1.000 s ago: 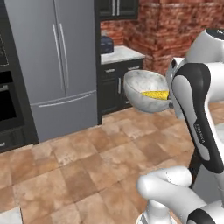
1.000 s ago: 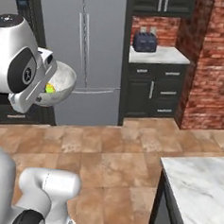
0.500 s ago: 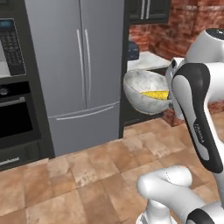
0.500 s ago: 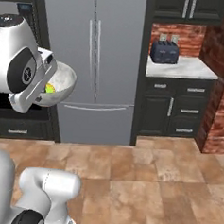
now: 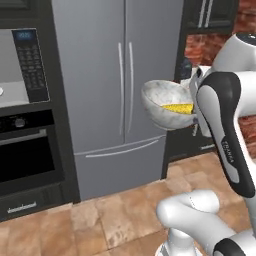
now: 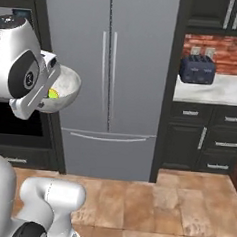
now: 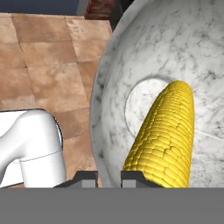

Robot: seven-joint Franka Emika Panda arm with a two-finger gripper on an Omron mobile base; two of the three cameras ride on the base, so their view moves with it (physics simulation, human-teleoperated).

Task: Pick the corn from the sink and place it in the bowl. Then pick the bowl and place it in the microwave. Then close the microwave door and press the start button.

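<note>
Pincer (image 7: 109, 177) astride bowl (image 7: 175, 61) rim — corn (image 7: 164, 140) inside

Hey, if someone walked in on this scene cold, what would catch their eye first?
Probably the bowl, held up in the air beside the white arm with the yellow corn lying inside it. Behind it stands a big grey fridge, and the microwave is at the left edge, above the oven.
</note>
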